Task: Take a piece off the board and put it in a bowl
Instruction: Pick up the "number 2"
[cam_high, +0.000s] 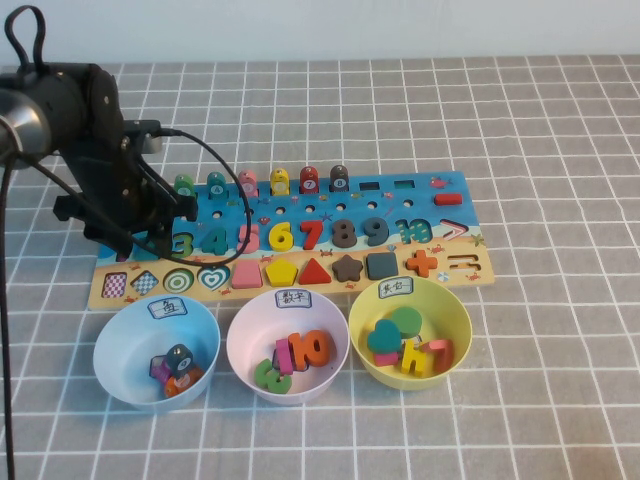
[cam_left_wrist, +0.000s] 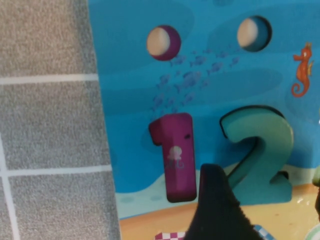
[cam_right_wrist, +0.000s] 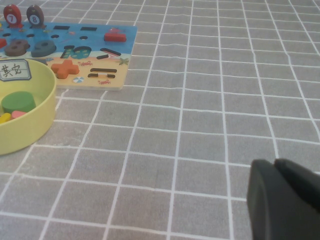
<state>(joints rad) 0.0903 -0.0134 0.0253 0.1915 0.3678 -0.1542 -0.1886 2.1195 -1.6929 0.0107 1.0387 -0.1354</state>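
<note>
One grey, white-gridded cloth (cam_high: 540, 150) covers everything — left gripper (cam_high: 150, 235) over the board (cam_high: 425, 215), right gripper (cam_right_wrist: 285, 202) low above cloth; the left is partly open, the right shut.

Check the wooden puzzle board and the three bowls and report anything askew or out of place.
One thing stands out: the teal wooden numeral 2 sits tilted, lifted partly out of its slot in the long blue puzzle board, beside the flat magenta 1. The left gripper hovers over it. The right gripper hangs over bare tablecloth. The bowls look orderly.
</note>
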